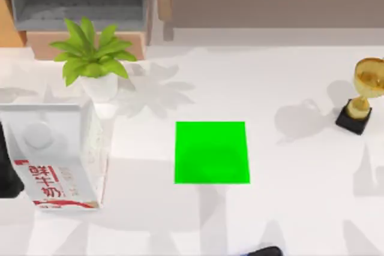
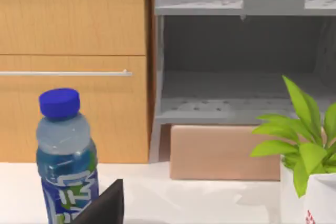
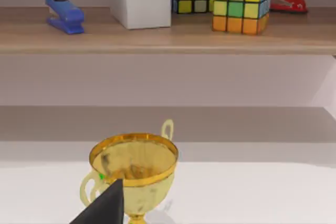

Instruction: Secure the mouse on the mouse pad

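Green pad: the mouse pad lies flat near the middle of the white table, and its surface is bare.
Mouse: we take the small dark shape at the table's near edge, just right of centre, to be the mouse; it is cut off by the frame, so we cannot be sure.
Progress: nothing of the task looks done; the mouse is yet to be grasped, carried to the pad and set down.
Our left arm: a dark part of it shows at the left edge, beside the milk carton.
Our fingers: we cannot tell their state on either gripper.
Left side: the carton stands tall near the left edge, the potted plant behind it, and a blue-capped bottle nearby in the left wrist view.
Right side: a gold trophy stands by the right edge.
Obstacles: we judge the path from the dark shape to the pad open.
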Action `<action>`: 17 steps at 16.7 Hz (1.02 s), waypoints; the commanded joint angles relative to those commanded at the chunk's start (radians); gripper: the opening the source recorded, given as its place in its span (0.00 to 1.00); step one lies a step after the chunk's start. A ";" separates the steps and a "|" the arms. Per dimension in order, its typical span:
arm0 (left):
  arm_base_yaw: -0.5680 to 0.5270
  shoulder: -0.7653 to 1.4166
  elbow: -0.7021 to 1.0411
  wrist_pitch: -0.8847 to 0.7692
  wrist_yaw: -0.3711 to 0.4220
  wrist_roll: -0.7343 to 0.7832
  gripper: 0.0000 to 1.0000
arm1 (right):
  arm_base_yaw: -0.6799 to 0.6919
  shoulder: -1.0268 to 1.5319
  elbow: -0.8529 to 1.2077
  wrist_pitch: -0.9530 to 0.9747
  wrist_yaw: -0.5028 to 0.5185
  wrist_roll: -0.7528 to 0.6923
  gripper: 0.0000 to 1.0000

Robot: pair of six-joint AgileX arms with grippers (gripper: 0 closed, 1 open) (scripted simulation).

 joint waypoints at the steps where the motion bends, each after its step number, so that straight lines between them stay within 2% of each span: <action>1: 0.000 0.000 0.000 0.000 0.000 0.000 1.00 | 0.000 0.000 0.000 0.000 0.000 0.000 1.00; 5: 0.025 0.065 0.063 -0.002 0.012 -0.025 1.00 | 0.000 0.000 0.000 0.000 0.000 0.000 1.00; 10: 0.125 0.379 0.351 -0.079 0.050 -0.121 1.00 | 0.000 0.000 0.000 0.000 0.000 0.000 1.00; 13: 0.208 0.688 0.563 -0.231 0.064 -0.192 1.00 | 0.000 0.000 0.000 0.000 0.000 0.000 1.00; 17: 0.325 1.127 0.806 -0.536 0.060 -0.281 1.00 | 0.000 0.000 0.000 0.000 0.000 0.000 1.00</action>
